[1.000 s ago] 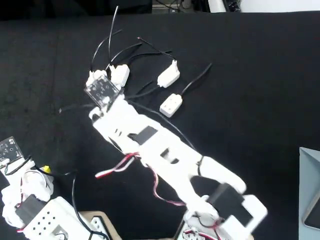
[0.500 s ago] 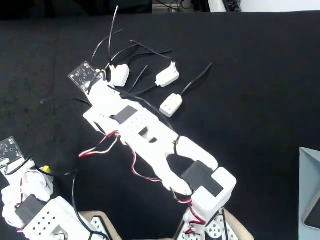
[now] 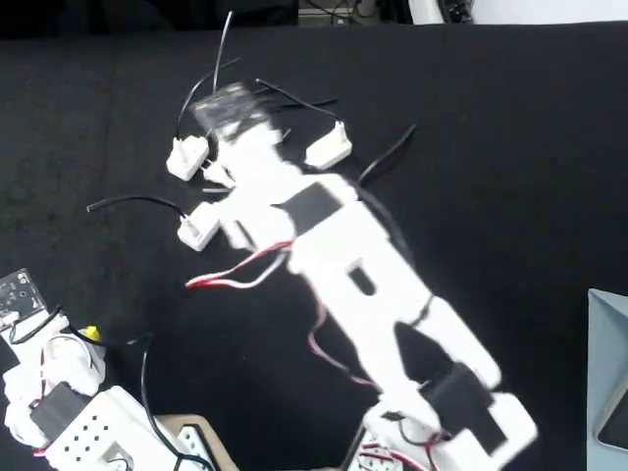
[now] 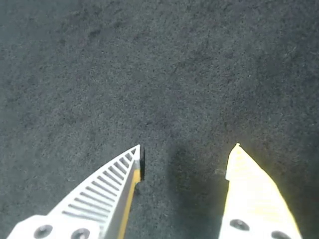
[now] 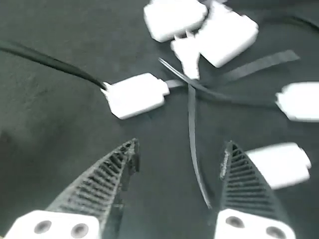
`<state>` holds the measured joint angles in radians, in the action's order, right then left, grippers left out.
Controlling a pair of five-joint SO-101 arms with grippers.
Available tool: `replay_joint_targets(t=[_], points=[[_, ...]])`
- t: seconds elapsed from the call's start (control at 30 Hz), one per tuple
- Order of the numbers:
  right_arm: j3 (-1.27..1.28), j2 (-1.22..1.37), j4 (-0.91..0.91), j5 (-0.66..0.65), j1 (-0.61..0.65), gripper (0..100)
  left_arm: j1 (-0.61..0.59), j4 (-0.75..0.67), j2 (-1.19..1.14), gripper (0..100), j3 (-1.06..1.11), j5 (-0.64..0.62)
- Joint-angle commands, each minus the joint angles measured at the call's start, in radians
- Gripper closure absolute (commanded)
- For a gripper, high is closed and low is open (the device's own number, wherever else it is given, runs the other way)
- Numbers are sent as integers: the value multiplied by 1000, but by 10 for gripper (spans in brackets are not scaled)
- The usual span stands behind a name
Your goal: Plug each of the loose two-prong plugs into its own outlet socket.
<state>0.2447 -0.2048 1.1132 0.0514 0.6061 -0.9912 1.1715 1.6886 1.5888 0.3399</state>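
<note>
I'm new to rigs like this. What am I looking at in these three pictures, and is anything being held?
Two small white robot arms stand at a table under black cloth. The overhead picture is from a fixed camera; the other two are from cameras on each arm's wrist, looking past its two-fingered gripper. The right arm stretches over several white plug and socket blocks on black cords; which block is which I cannot tell. The right gripper hangs open above them, holding nothing. The left arm sits folded near its base, the left gripper open over bare cloth.
</note>
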Motion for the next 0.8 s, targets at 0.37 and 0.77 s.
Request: replay_joint_targets(t=[0.37, 0.77], points=[[383, -41, -334, 190, -358, 750, -1, -15, 6, 723, -5, 12], [133, 317, -402, 470, -345, 750, -1, -15, 6, 723, -5, 12]])
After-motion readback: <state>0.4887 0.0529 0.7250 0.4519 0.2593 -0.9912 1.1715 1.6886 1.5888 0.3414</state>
